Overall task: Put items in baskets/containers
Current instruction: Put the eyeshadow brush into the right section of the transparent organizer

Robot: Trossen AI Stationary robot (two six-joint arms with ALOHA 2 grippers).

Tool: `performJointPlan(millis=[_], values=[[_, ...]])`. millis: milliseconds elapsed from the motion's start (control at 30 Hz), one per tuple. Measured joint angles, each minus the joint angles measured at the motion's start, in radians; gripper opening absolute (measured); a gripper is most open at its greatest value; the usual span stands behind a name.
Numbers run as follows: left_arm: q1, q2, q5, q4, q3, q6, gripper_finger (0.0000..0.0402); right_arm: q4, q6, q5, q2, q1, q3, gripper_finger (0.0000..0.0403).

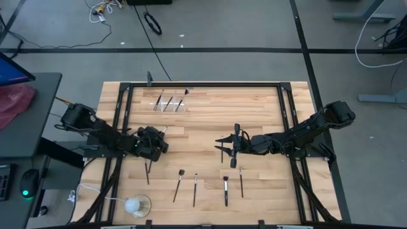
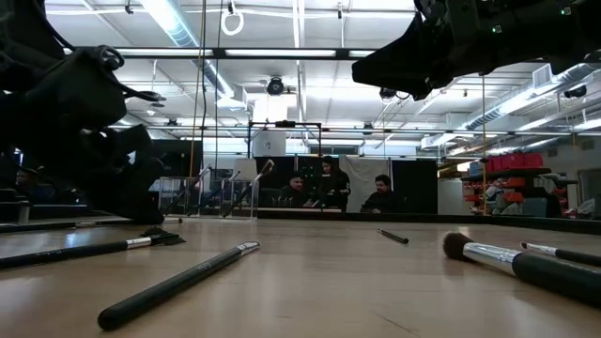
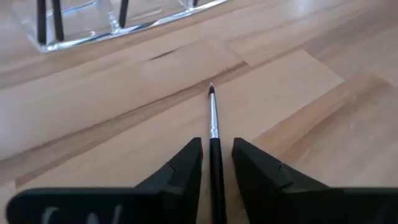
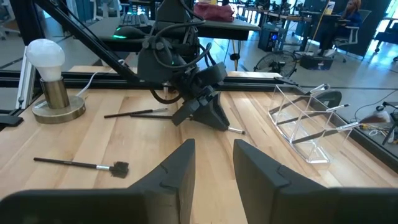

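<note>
The left gripper [image 3: 216, 167] sits near the left edge of the table [image 1: 254, 114], fingers part open around a thin brush [image 3: 213, 121] that isn't gripped yet. I'd grip it, lift it level, carry it to the clear holder [image 1: 170, 104] at the far edge, where three brushes already stand, and lower it handle first. The right gripper [image 1: 226, 151] hovers mid-table, fingers parted and empty. More brushes [image 1: 194, 189] lie near the front edge. No writing is readable.

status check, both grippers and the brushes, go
Left gripper part open around a makeup brush, not yet gripping it, at table level. Right gripper open, empty, mid-table. Clear holder has some brushes; path clear.
</note>
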Motion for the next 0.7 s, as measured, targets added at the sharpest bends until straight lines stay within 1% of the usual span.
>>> performJointPlan(millis=[100, 333, 433, 533, 600, 700], values=[[0.012, -0.001, 0.022, 0.001, 0.0, 0.07, 0.0091, 0.0, 0.0, 0.0, 0.0, 0.0, 0.0, 0.0111], [0.038, -0.003, 0.05, 0.009, 0.002, 0.177, 0.0017, 0.0, 0.0, 0.0, 0.0, 0.0, 0.0, 0.0111], [0.047, -0.002, 0.051, 0.08, -0.025, 0.227, 0.0014, 0.0, 0.0, 0.0, 0.0, 0.0, 0.0, 0.0111], [0.047, -0.002, 0.051, 0.179, -0.068, 0.266, 0.002, -0.001, 0.0, 0.0, 0.0, 0.0, 0.0, 0.0111], [0.047, -0.001, 0.052, 0.243, -0.092, 0.289, 0.0017, -0.005, -0.001, 0.0, 0.0, 0.0, 0.0, 0.0111], [0.048, 0.001, 0.063, 0.293, -0.105, 0.33, 0.0013, -0.01, -0.001, 0.0, 0.0, 0.0, 0.0, 0.0111]])
